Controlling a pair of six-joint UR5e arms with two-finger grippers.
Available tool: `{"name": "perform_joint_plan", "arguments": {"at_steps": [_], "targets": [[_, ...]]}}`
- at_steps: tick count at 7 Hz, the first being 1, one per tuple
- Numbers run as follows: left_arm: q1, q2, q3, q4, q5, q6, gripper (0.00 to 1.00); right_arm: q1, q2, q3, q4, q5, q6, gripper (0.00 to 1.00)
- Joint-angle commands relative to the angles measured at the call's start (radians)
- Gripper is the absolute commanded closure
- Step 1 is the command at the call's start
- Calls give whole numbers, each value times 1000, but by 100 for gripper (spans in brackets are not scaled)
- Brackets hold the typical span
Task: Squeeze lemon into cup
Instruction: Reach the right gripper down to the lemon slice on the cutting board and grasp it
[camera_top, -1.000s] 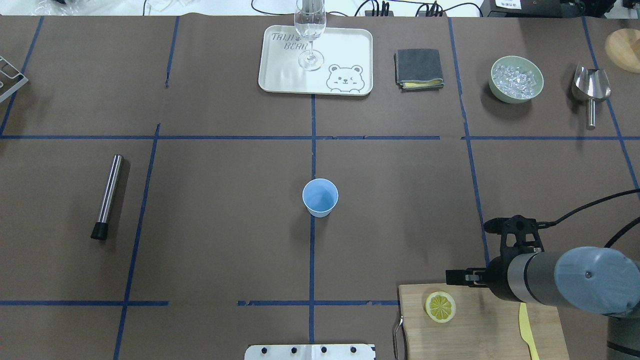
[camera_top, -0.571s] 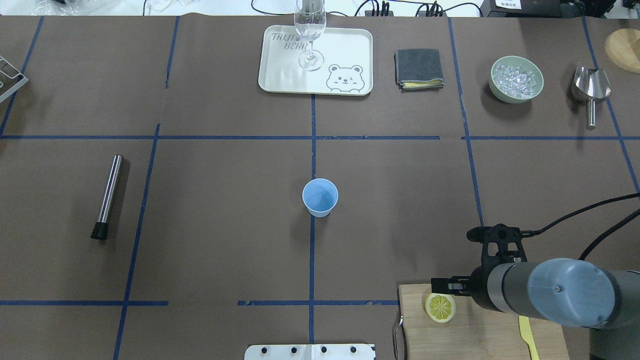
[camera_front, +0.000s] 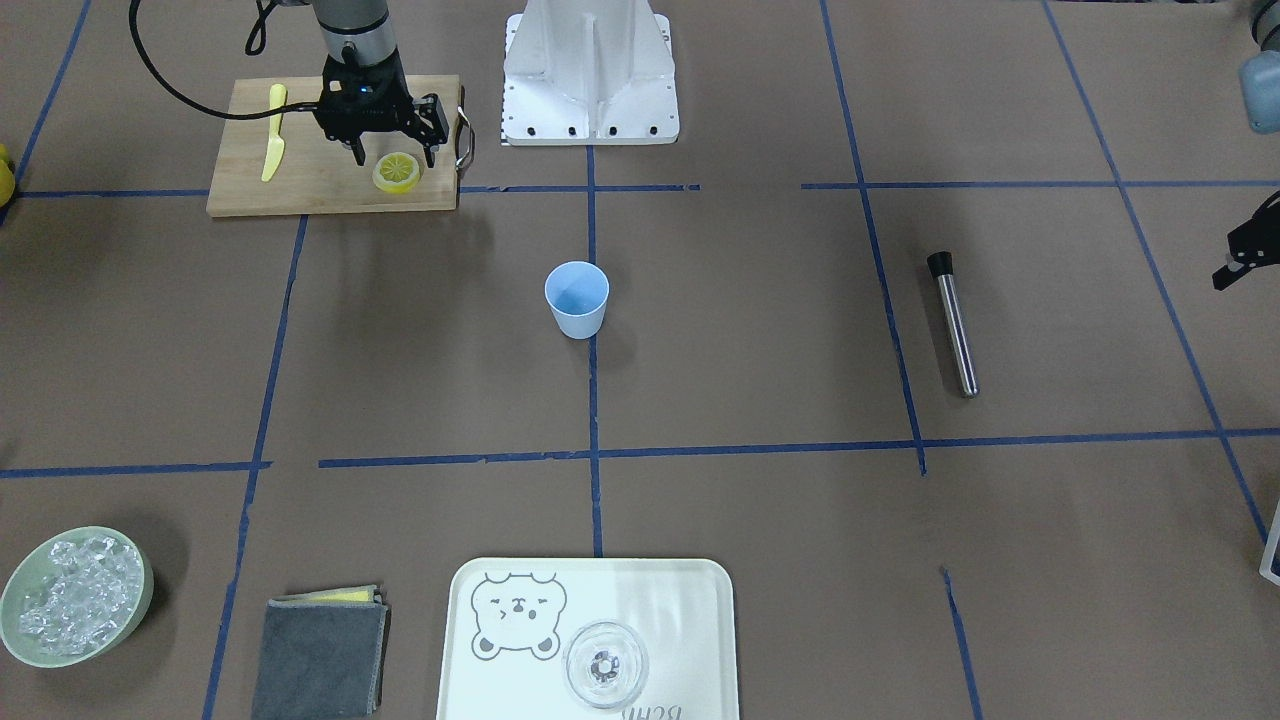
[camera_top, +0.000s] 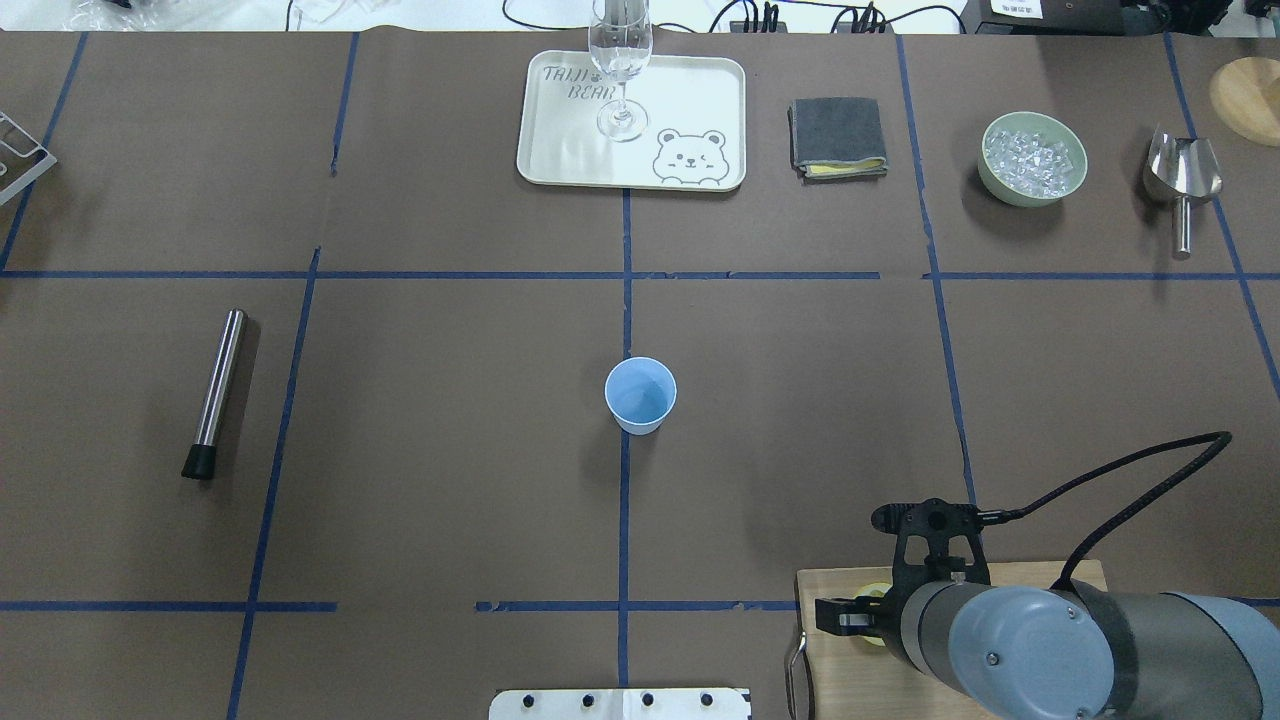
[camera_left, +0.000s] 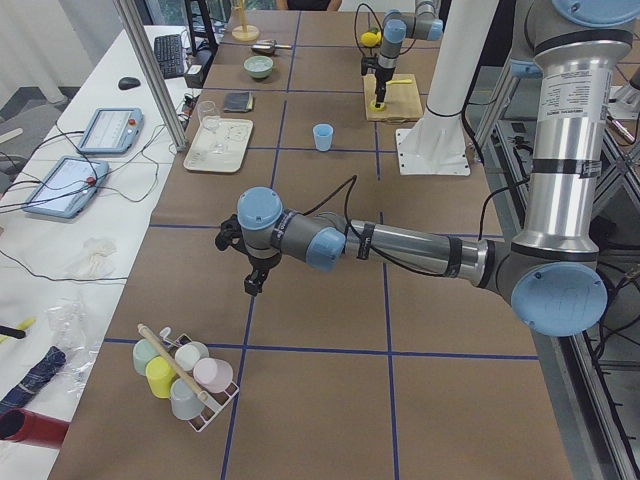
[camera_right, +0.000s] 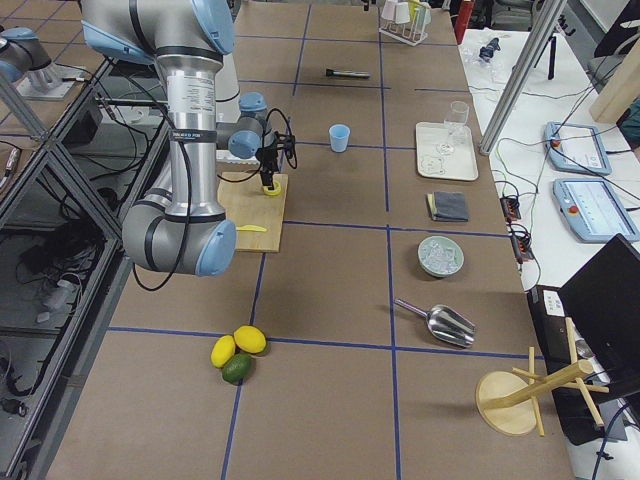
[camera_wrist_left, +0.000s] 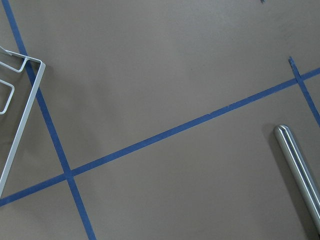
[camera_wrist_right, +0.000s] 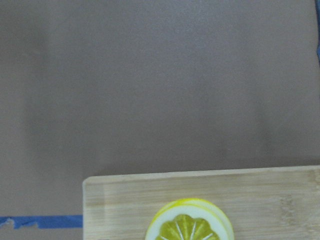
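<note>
The right claw (camera_front: 393, 157) hangs over the wooden cutting board (camera_front: 320, 195) at the near right of the counter, on the robot's side. Its jaws are spread wide, one finger on each side of the lemon (camera_front: 397, 173). The slice lies flat on the board, to the left of the yellow knife (camera_front: 272, 150). The cup (camera_front: 577, 298) stands upright in the middle of the counter, well apart from the board.

For a clean pick, I'd go straight down with the slice centred, then close gently on the rind. A slice this thin looks likely to skid on the wood or fold. Most of the pressure is best saved for over the cup.

From overhead the arm covers nearly all of the slice. The right wrist camera cuts off part of it and shows no fingers, so I can't tell whether the tips touch the board. The left claw (camera_left: 254, 283) is out at the left end of the counter, and I cannot tell how its jaws stand.
</note>
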Motion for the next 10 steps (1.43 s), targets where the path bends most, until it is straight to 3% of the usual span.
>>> {"name": "perform_joint_plan", "arguments": {"at_steps": [1, 7, 10], "targets": [[0, 1, 0, 0, 0, -1, 0, -9, 5, -25, -3, 0, 0, 2], [0, 1, -3, -2, -2, 0, 0, -8, 5, -48, -3, 10, 0, 15], [0, 1, -1, -2, -2, 2, 0, -3, 2, -39, -2, 10, 2, 54]]}}
